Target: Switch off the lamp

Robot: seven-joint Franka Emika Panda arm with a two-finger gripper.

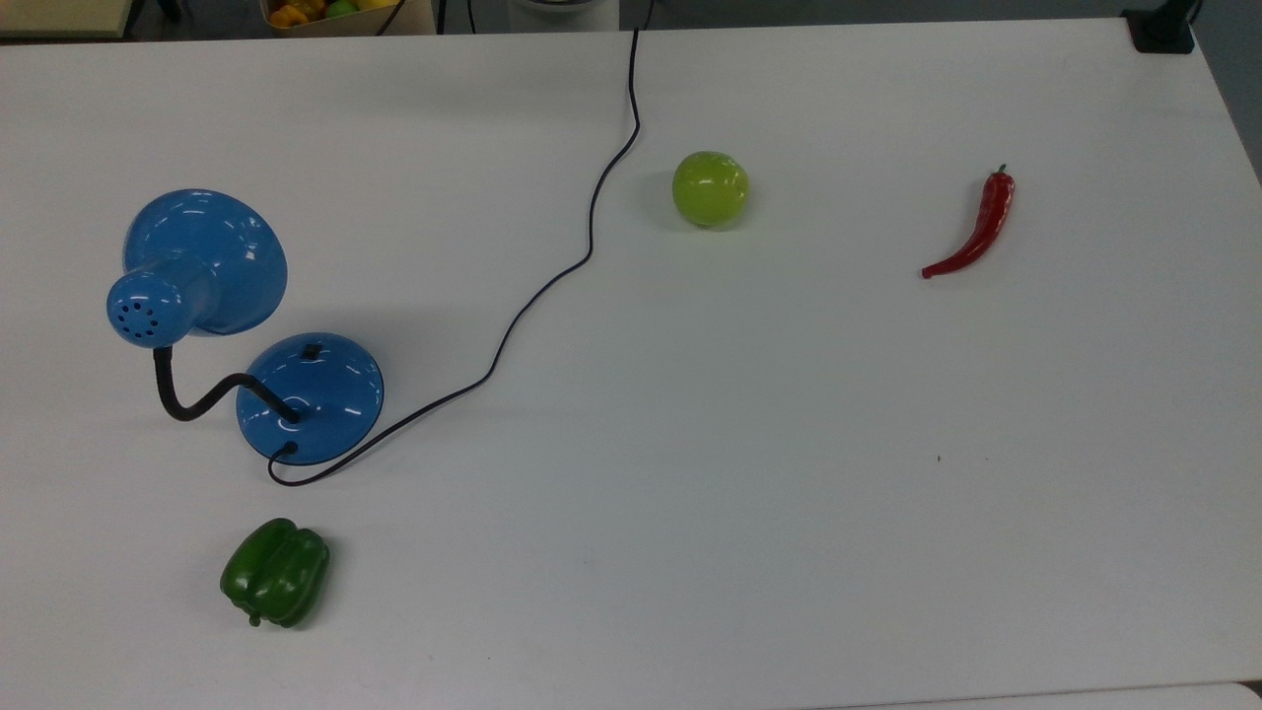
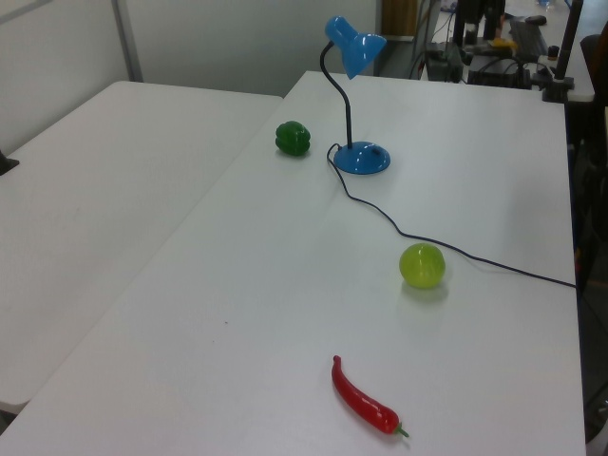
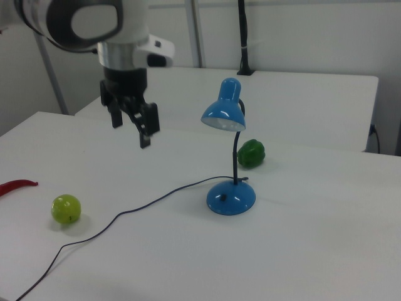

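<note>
Gripper (image 3: 130, 128) is held above the table (image 3: 301, 251), fingers spread, nothing gripped. Lamp (image 3: 229, 157) is seen to its right in the right view, well apart.
</note>
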